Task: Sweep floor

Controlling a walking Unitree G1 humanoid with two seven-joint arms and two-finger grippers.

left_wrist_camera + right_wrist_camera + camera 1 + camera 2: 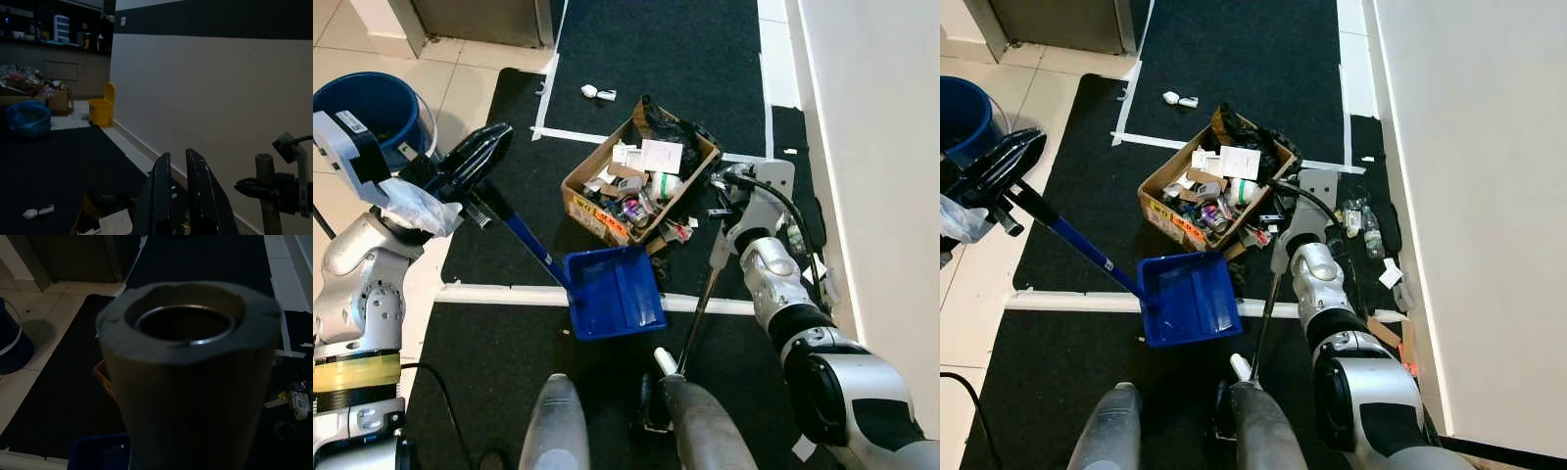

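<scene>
- A glossy blue plastic dustpan (613, 292), square and shallow, lies flat at the centre of the head views on a white tape line (499, 293) across dark carpet (666, 49).
- Its long blue handle (530, 243) slants up to the left edge of the frame, ending in a black grip.
- The left pincer (475, 157) has its long black fingers closed around that grip; the silver left arm is bent at the elbow and raised, with crumpled white plastic (419, 208) at the wrist.
- A thin metal broom pole (697, 318) stands just right of the dustpan. The right pincer (729, 191) sits at its top, the forearm stretched forward; I cannot tell how its fingers stand.
- A battered cardboard box (639, 182), heaped with paper and packaging, sits above the dustpan.
- A round blue bucket (374, 103) stands on beige tiles at upper left.
</scene>
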